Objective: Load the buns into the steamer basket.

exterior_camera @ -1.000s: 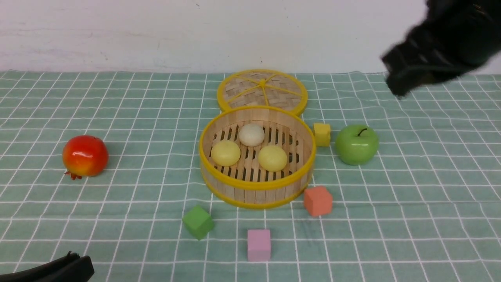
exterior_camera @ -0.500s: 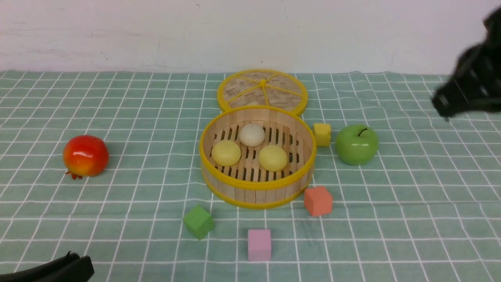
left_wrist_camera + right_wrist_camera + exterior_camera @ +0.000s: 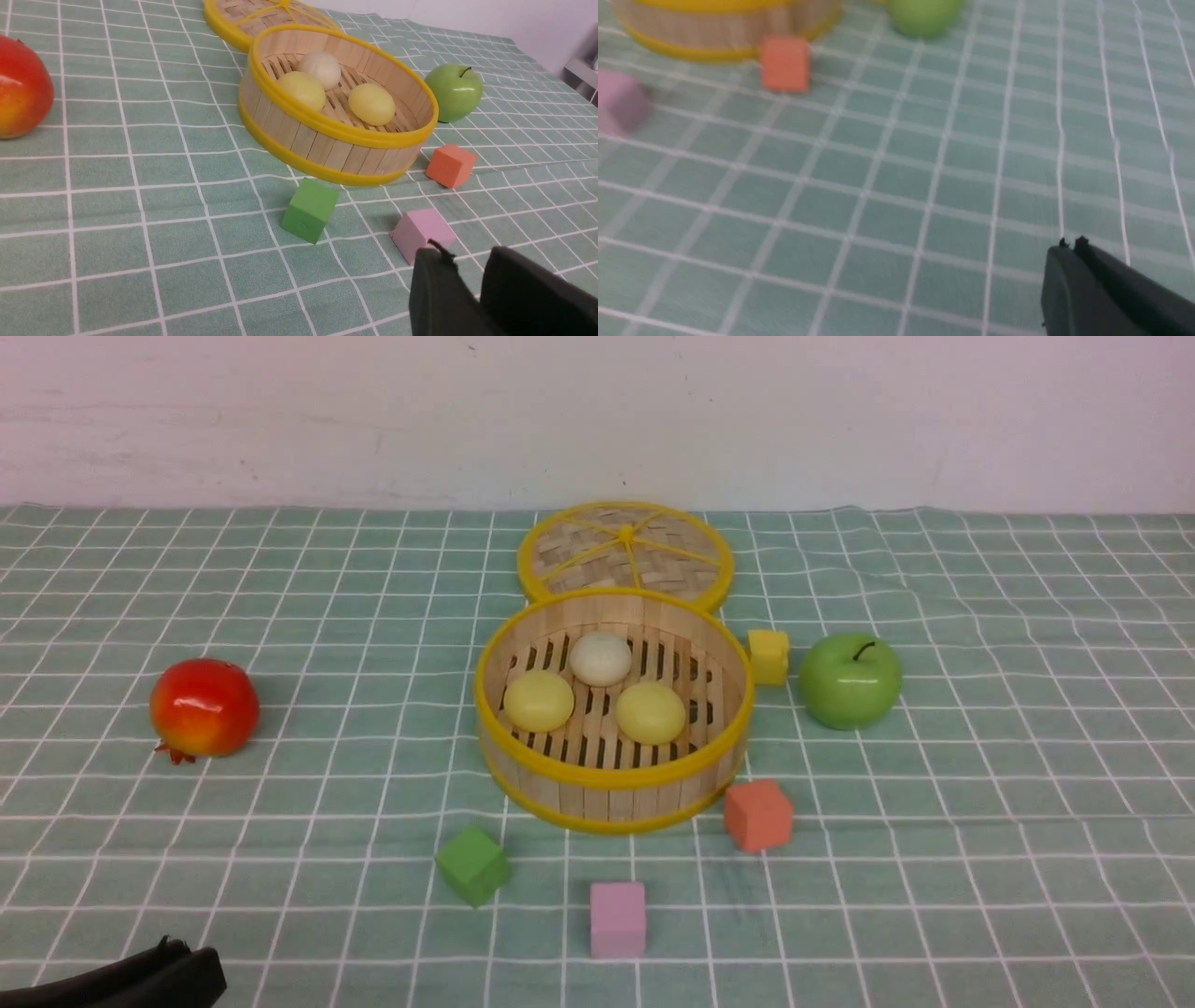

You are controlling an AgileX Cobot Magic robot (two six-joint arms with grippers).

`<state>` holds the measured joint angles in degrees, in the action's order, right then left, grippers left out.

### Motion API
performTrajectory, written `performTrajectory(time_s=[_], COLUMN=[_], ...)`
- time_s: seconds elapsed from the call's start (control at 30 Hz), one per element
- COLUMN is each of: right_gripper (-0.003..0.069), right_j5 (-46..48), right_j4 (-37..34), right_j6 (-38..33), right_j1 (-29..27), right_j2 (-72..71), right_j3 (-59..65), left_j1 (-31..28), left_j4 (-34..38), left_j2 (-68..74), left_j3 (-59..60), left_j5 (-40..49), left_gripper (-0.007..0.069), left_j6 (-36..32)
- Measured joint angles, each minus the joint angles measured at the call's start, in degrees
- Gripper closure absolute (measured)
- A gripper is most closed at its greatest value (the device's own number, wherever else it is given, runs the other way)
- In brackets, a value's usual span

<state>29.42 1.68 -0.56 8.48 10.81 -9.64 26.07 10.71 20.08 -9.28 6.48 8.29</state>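
The steamer basket [image 3: 611, 793] stands mid-table. Three buns lie on its slatted floor: an off-white bun [image 3: 600, 658] at the back and two pale yellow buns [image 3: 539, 701] [image 3: 651, 713] in front. The left wrist view shows the basket [image 3: 327, 147] and the buns [image 3: 319, 69] [image 3: 301, 90] [image 3: 371, 103] too. My left gripper [image 3: 191, 959] rests at the near left edge, empty, its jaws a little apart [image 3: 467, 252]. My right gripper [image 3: 1070, 242] is shut and empty over bare cloth, right of the blurred basket [image 3: 714, 28]; it is out of the front view.
The woven lid [image 3: 625, 546] lies behind the basket. A green apple [image 3: 850, 679] and a yellow cube [image 3: 768, 655] sit to its right, a red pomegranate [image 3: 203, 707] far left. Orange [image 3: 758, 815], green [image 3: 473, 864] and pink [image 3: 617, 918] cubes lie in front.
My right arm has swung from the upper right further right and left the front view. The buns, basket and left gripper have not moved.
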Motion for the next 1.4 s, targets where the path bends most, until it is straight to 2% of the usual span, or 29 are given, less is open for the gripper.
performTrajectory(time_s=[0.07, 0.23, 0.5, 1.4], right_gripper=[0.0669, 0.0669, 0.0669, 0.0653], right_j5=[-2.25, -5.35, -7.42, -7.42], right_j4=[-0.12, -0.36, -2.57, -2.69], right_j6=[0.06, 0.17, 0.56, 0.56], right_j1=[-3.64, -6.37, -6.48, -6.59], right_j2=[-3.96, -7.43, -11.38, -11.38], right_j3=[5.54, 9.77, 10.44, 10.44], left_j1=[0.0, 0.0, 0.0, 0.0], left_j4=[0.0, 0.0, 0.0, 0.0], left_j2=[0.0, 0.0, 0.0, 0.0], left_j3=[0.0, 0.0, 0.0, 0.0], left_j5=[0.0, 0.06, 0.28, 0.23], left_gripper=[0.0475, 0.0475, 0.0469, 0.0448], left_j6=[0.0, 0.0, 0.0, 0.0])
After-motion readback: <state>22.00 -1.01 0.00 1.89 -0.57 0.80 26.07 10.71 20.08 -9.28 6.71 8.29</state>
